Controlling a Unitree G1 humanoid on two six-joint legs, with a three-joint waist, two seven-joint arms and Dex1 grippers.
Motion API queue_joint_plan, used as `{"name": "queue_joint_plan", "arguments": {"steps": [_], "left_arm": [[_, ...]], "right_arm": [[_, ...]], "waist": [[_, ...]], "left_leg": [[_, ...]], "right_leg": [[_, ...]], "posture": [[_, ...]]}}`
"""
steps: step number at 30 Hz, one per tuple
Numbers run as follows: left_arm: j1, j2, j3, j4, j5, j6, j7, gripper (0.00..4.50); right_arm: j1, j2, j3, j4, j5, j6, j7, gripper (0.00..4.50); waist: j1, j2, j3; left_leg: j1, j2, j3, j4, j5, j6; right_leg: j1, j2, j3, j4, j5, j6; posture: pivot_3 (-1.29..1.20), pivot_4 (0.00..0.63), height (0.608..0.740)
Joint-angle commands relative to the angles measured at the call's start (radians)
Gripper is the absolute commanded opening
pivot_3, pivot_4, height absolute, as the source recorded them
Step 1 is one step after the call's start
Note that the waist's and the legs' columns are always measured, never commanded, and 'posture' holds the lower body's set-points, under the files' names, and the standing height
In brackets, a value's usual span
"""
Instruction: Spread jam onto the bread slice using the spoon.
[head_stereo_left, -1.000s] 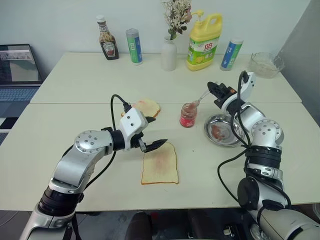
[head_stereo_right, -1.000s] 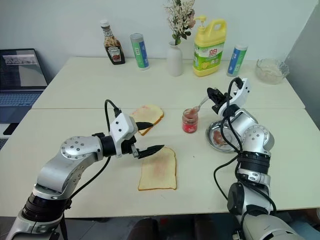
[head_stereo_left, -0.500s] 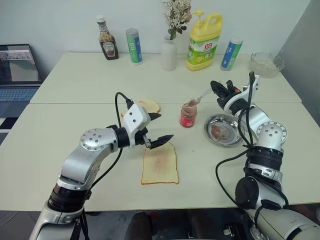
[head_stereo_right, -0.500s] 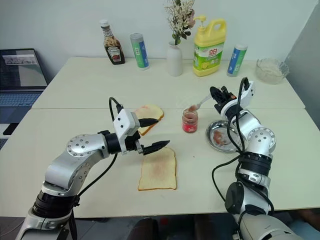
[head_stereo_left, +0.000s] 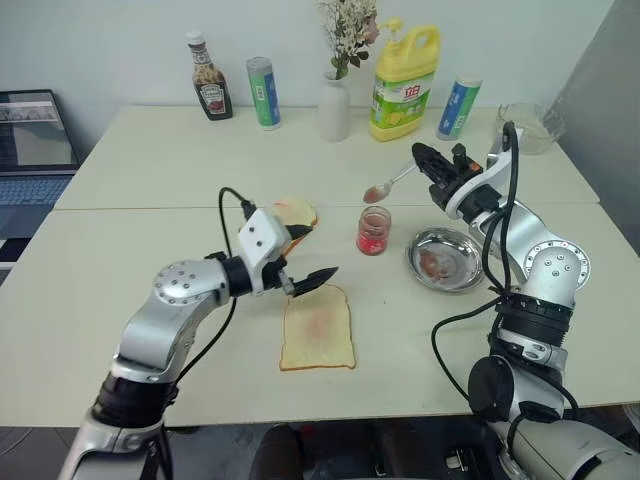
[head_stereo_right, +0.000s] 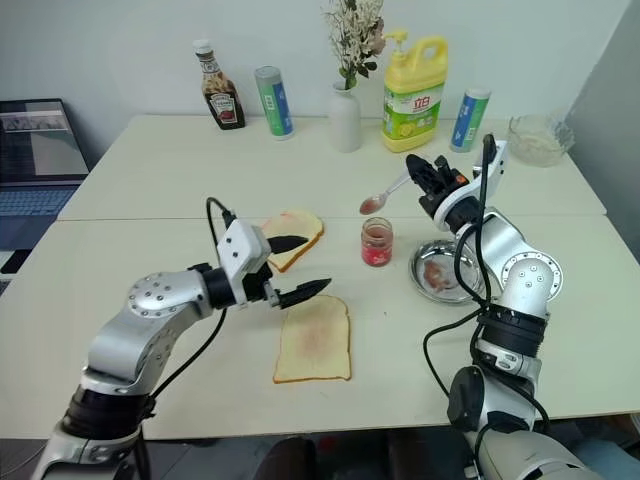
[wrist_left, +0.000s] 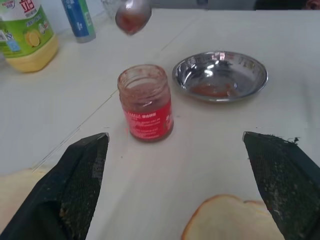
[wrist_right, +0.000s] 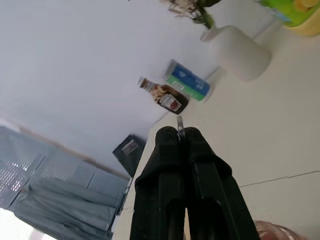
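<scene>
- The right gripper (head_stereo_right: 418, 172) is clenched on the thin handle of the spoon (head_stereo_right: 384, 196), holding it in the air above the jar of jam (head_stereo_right: 376, 243); the spoon's bowl carries a reddish load and hangs above and slightly to the left of the jar's open mouth, not touching it.
- The left gripper (head_stereo_right: 295, 268) is released, fingers spread wide and holding nothing, poised over the worktop (head_stereo_right: 150, 180) at the far edge of the bread slice (head_stereo_right: 314, 339).
- The bread slice lies flat near the front of the worktop, with a pinkish-brown smear down its middle.
- A second slice (head_stereo_right: 296, 229) lies behind the left gripper, partly hidden by it.
- Between the raised spoon and the bread slice stand the jar and the left gripper's outstretched fingers.
- Just to the right of the jar sits a metal dish (head_stereo_right: 438, 272) with a reddish smear in it, under the right arm.
- Along the back edge stand a ketchup bottle (head_stereo_right: 221, 87), a green and blue canister (head_stereo_right: 272, 101), a white vase (head_stereo_right: 346, 116) of flowers, a yellow detergent bottle (head_stereo_right: 412, 95), a blue tube (head_stereo_right: 463, 119) and a glass bowl (head_stereo_right: 538, 137).
- A laptop (head_stereo_right: 38, 155) sits off the worktop's left end.
</scene>
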Motion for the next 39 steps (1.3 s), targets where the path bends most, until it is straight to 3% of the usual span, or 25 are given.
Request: {"name": "queue_joint_plan", "arguments": {"steps": [1,9,17,28,39], "left_arm": [[0.09,0.076,0.104,-0.07,-0.035,-0.009,-0.043,4.5],[0.317,0.196,0.249,-0.122,-0.08,-0.043,-0.151,4.5],[0.467,0.219,0.279,-0.128,-0.031,-0.15,-0.179,4.5],[0.497,0.18,0.214,-0.169,-0.001,-0.192,-0.142,4.5],[0.461,0.162,0.186,-0.167,-0.006,-0.183,-0.126,4.5]], "right_arm": [[0.026,0.001,0.093,-0.131,0.043,0.041,0.013,0.04],[0.146,-0.05,0.354,-0.293,-0.045,0.051,0.177,0.04],[0.28,-0.172,0.688,-0.369,-0.369,-0.156,0.47,0.04],[0.312,-0.224,0.875,-0.416,-0.692,-0.483,0.68,0.04],[0.316,-0.179,0.853,-0.374,-0.786,-0.584,0.718,0.04]], "waist": [[-0.006,0.0,0.0],[-0.006,0.001,0.0],[-0.005,0.001,0.001],[-0.005,0.0,0.001],[-0.003,0.0,0.001]], "left_leg": [[0.0,0.0,0.0,0.0,0.0,0.0],[0.0,0.0,0.0,-0.001,0.0,0.0],[-0.001,0.001,0.001,-0.001,0.0,0.0],[-0.001,0.001,0.001,-0.001,0.0,0.0],[0.0,0.0,0.0,0.0,0.0,0.0]], "right_leg": [[0.0,0.0,0.0,0.0,0.0,0.0],[-0.001,-0.001,0.0,-0.002,0.0,0.0],[0.0,-0.001,0.0,-0.007,-0.001,0.0],[0.0,-0.001,0.0,-0.007,-0.001,0.0],[0.001,-0.001,-0.001,-0.006,0.0,0.0]], "posture": [[0.0,0.15,0.74],[0.0,0.15,0.74],[0.0,0.15,0.74],[0.0,0.15,0.74],[0.0,0.15,0.74]]}}
